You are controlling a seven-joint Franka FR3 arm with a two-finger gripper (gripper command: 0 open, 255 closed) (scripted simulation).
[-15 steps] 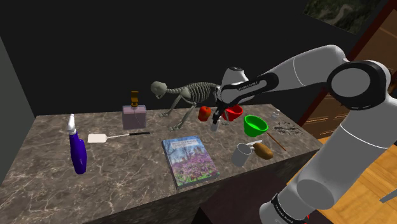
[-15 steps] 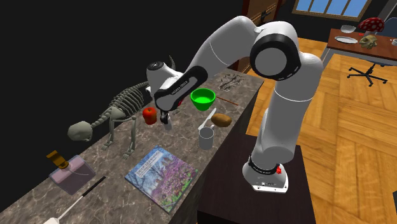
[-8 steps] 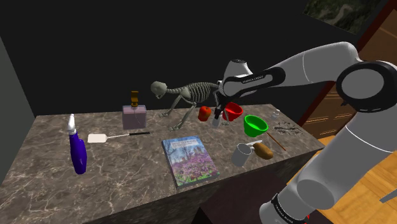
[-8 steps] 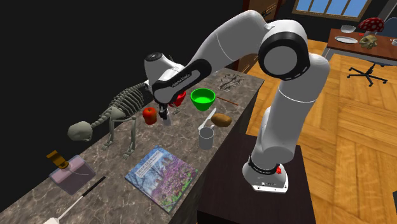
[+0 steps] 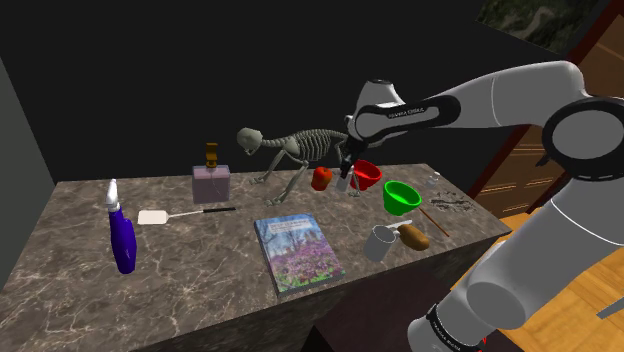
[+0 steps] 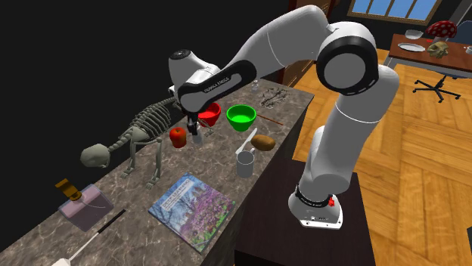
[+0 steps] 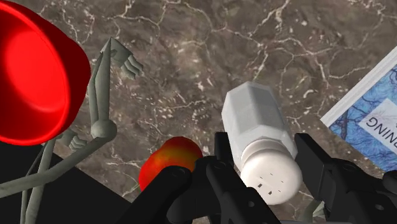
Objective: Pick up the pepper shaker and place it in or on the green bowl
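Claw of mine grips the white pepper shaker. Since a second ago I have carried it higher over the marble counter, nearer the red bowl

The wrist view's edge cuts off the red bowl, and another edge trims the book down to one corner. The black fingers cover both sides of the white pepper shaker, and the gripper hides the near part of the red fruit (apple or tomato, I cannot tell). Of the skeleton a leg and foot show; the rest is cut off. In the shoulder view the shaker is a pale speck under the hand, and the clutter at the table's far end is too small to name. The second exterior view's bottom edge cuts the swatter.
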